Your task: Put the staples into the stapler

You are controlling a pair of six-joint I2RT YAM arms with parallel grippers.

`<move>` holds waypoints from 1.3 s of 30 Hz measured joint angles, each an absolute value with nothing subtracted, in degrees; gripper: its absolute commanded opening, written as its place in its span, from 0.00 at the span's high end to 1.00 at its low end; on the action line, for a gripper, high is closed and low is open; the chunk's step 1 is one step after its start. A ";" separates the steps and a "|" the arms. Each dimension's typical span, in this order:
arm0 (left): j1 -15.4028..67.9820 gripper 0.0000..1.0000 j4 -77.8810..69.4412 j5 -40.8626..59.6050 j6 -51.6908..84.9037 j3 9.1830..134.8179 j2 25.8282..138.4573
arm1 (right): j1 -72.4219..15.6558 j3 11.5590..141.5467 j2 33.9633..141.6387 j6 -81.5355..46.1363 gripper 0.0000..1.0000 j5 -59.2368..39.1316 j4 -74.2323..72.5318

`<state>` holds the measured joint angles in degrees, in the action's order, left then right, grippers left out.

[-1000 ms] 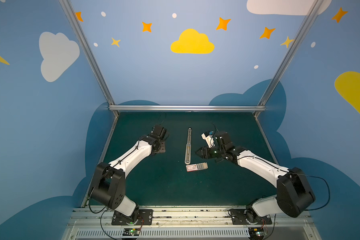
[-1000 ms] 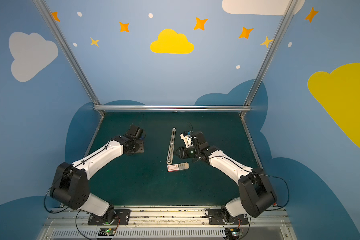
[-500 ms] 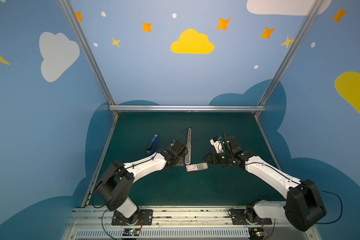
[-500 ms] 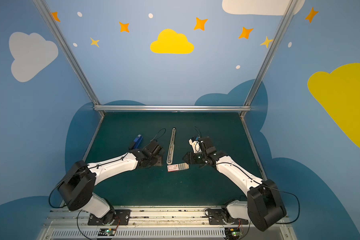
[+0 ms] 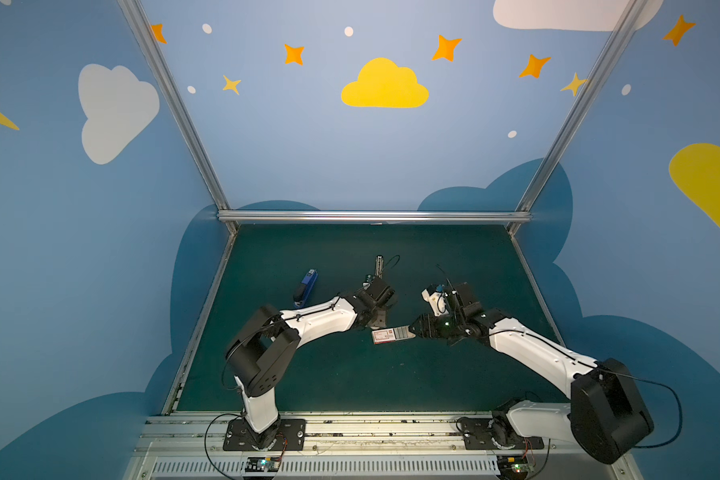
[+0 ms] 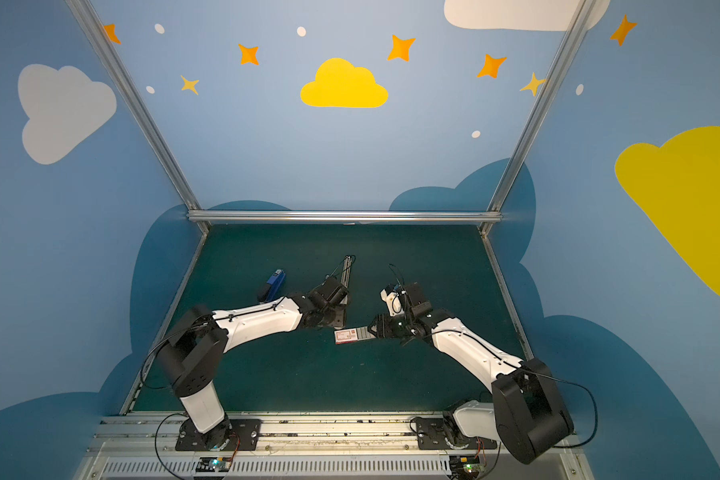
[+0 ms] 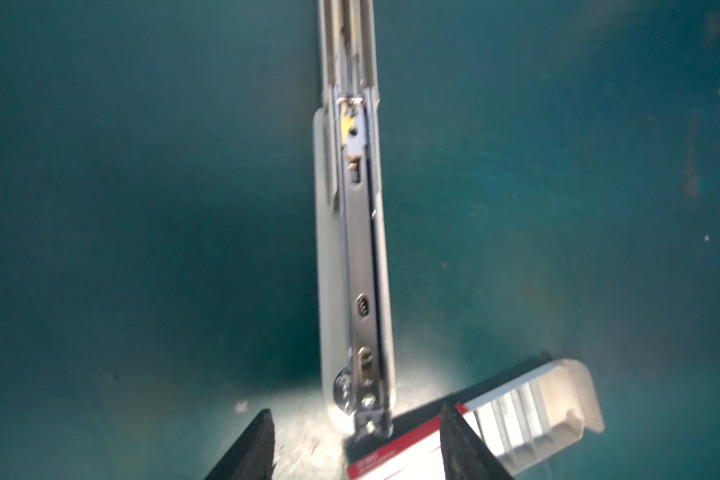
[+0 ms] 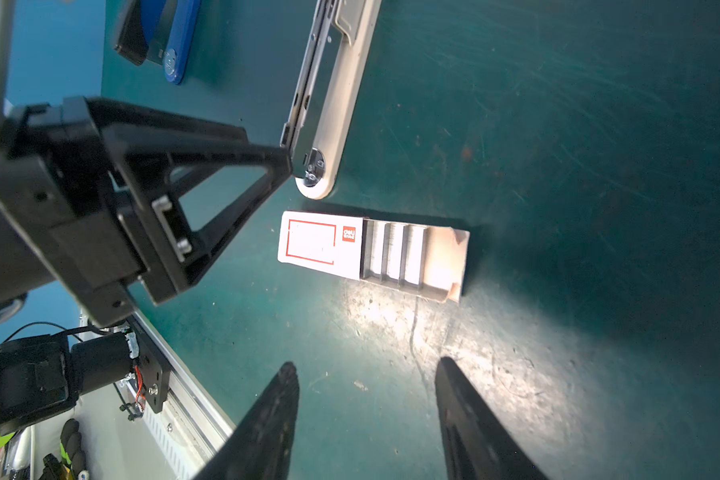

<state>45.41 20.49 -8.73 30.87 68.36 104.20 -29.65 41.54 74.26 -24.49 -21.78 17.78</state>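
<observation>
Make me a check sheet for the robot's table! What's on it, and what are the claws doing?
Surface: green mat, scuffed.
Job's things: grey stapler lies opened out flat; staple box sits by its near end, tray slid out, staples showing in rows.
Clutter: blue stapler, apart, on the left.
Grippers: left gripper open at the grey stapler's near end; right gripper open, empty, facing the tray.
Cables: black cable loops by the right arm's base.
Surroundings: blue walls with clouds and stars.
</observation>
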 measured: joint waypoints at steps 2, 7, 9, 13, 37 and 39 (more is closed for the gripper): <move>45.43 0.39 21.71 -10.00 30.50 70.81 106.48 | -29.65 41.39 74.11 -24.69 0.46 -21.78 17.63; 45.41 0.41 26.52 -15.14 28.77 75.66 112.09 | -29.45 41.34 74.08 -25.06 0.47 -21.80 17.37; 45.08 0.41 27.99 -16.60 27.94 75.64 112.40 | -29.43 41.32 74.08 -25.08 0.49 -21.82 17.37; 43.59 0.40 29.41 -18.55 26.94 75.33 112.12 | -29.43 41.32 74.30 -25.08 0.59 -22.00 17.37; 44.53 0.38 18.15 -12.05 32.86 49.67 88.27 | -35.11 55.07 92.82 -24.62 0.79 -12.60 26.87; 44.53 0.38 18.02 -12.03 33.23 49.56 88.27 | -35.46 55.96 94.00 -24.60 0.79 -11.57 27.59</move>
